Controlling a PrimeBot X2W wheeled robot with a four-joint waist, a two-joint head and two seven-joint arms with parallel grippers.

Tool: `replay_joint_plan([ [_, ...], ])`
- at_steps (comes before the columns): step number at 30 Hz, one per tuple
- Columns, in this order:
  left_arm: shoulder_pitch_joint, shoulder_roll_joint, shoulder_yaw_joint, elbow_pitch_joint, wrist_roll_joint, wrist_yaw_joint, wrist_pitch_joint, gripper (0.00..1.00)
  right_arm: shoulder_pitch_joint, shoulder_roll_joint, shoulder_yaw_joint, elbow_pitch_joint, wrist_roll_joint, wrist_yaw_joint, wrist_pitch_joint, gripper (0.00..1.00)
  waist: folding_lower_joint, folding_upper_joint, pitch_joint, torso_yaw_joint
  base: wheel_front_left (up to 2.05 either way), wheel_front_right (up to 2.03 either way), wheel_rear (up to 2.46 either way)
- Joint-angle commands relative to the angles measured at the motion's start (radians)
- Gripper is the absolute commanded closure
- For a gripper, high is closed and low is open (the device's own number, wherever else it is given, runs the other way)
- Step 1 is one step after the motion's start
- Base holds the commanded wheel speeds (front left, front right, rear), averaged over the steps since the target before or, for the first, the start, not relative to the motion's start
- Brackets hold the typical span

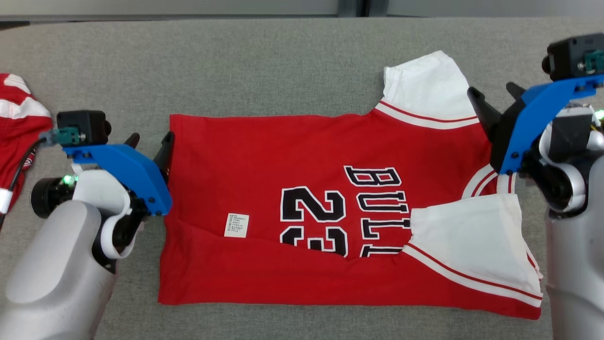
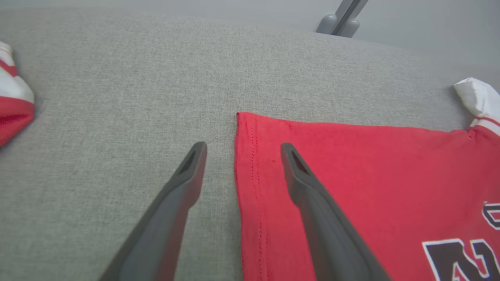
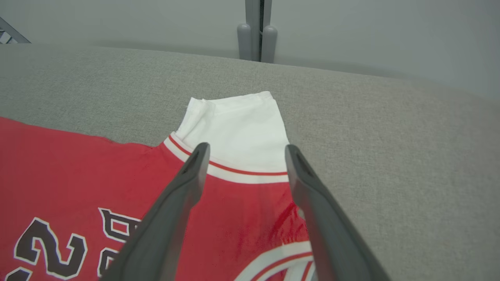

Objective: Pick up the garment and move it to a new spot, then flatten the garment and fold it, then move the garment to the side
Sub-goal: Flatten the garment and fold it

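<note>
The garment (image 1: 283, 156) is a red jersey with white sleeves and black "BULLS 23" print, lying sideways on the grey table, its near long edge folded up over part of the print. My left gripper (image 1: 150, 141) stands open at the jersey's hem; in the left wrist view the hem corner (image 2: 250, 128) lies between its fingers (image 2: 191, 164). My right gripper (image 1: 495, 101) is open above the shoulder by the far white sleeve (image 1: 424, 85). In the right wrist view that sleeve (image 3: 238, 125) shows between its spread fingers (image 3: 195, 164). Neither gripper holds anything.
Another red and white garment (image 1: 19, 127) lies bunched at the table's left edge, also visible in the left wrist view as a red and white bundle (image 2: 11, 101). The grey cloth table (image 1: 283, 66) reaches to a pale wall with a vertical post (image 3: 256, 31).
</note>
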Motion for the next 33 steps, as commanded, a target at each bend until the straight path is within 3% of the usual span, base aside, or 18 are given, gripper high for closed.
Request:
replay_joint_plan([
  [1,-0.020,0.003,0.000,0.007,0.006,-0.003,0.001,0.00,-0.017,-0.010,0.005,0.008,0.002,0.000,-0.007,0.00,-0.0001,0.0000,0.033,-0.013,0.00,0.00,0.00],
  [15,-0.197,-0.028,-0.035,0.229,0.006,-0.077,0.047,0.00,-0.242,-0.046,0.095,0.186,0.010,0.000,-0.057,0.00,-0.0001,0.0000,0.147,-0.046,0.00,0.00,0.00],
  [18,-0.191,-0.042,-0.049,0.247,-0.003,-0.073,0.081,1.00,-0.255,-0.055,0.094,0.207,0.010,0.000,-0.053,0.00,-0.0001,0.0000,0.155,-0.040,0.00,0.00,0.00],
  [28,-0.156,-0.071,-0.077,0.130,0.000,-0.098,0.049,1.00,-0.356,-0.115,0.038,0.306,-0.081,0.000,0.001,0.00,-0.0001,0.0000,0.204,0.045,0.00,0.00,0.00],
  [33,-0.174,-0.098,-0.100,0.047,0.015,-0.122,0.003,1.00,-0.451,-0.128,-0.021,0.419,-0.163,0.001,-0.028,0.00,-0.0001,0.0000,0.264,0.111,0.00,0.00,0.00],
])
